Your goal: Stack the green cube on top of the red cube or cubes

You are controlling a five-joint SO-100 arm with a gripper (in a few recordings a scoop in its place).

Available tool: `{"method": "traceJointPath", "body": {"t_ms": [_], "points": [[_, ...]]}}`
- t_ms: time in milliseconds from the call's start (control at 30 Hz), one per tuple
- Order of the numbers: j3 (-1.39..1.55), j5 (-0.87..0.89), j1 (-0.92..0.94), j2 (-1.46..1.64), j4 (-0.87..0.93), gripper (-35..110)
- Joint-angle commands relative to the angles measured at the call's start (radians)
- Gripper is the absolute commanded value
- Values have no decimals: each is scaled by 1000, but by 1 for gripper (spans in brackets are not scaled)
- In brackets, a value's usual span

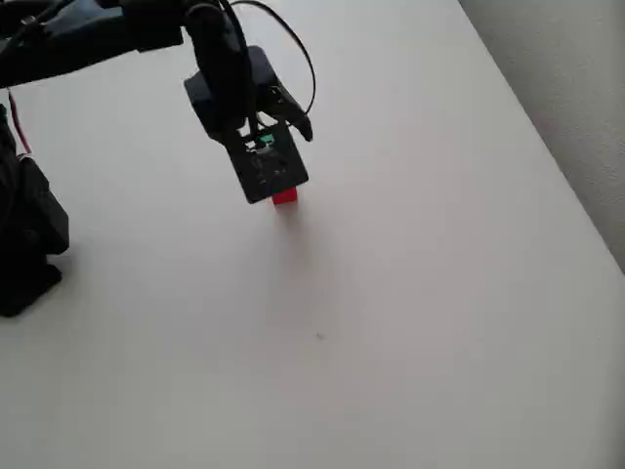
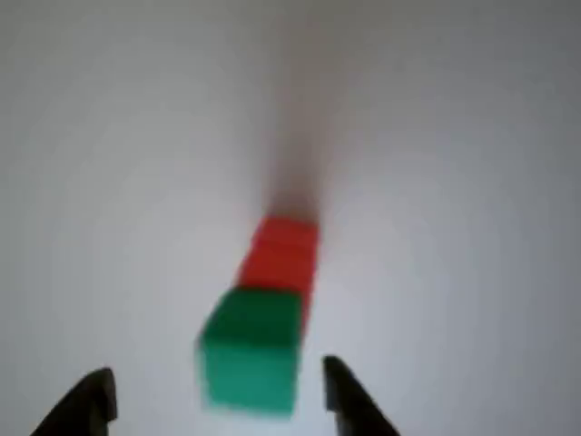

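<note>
In the overhead view, the black arm [image 1: 88, 39] is seen reaching in from the upper left corner of the white tabletop [image 1: 410, 293]. The gripper [image 1: 269, 166] is pointed down over a spot in the upper left part of the tabletop, well apart from the right edge and the near edge. A small patch of the green cube [image 1: 264, 145] is seen through the gripper's frame, and a sliver of the red block [image 1: 284, 196] shows just below the gripper's lower end, resting on the tabletop. How far the fingers are spread cannot be told from this view, since they are hidden under the gripper body.

In the wrist view, the picture is blurred. The green cube [image 2: 251, 350] is seen in the lower middle, nearest the camera, set on the near end of the red block [image 2: 283, 254], which runs away toward the middle of the picture; whether the red is one cube or two cannot be told. The green cube is shifted a little to the left of the red block's line. The two dark fingertips [image 2: 91, 400] are seen at the bottom edge, one on each side of the green cube, spread wider than the cube. A gap of white tabletop [image 2: 454, 182] shows between each fingertip and the cube, so nothing is gripped or touched.
</note>
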Motion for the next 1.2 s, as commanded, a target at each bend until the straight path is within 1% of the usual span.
{"method": "traceJointPath", "body": {"t_ms": [0,467,600,800,967,1167], "points": [[-61,-6,-17,215,49,28],[-25,-9,-46,635,187,27],[-2,-14,-46,736,219,24],[178,-32,-48,953,206,18],[368,-49,-18,1135,160,9],[683,-74,29,1358,63,-2]]}}
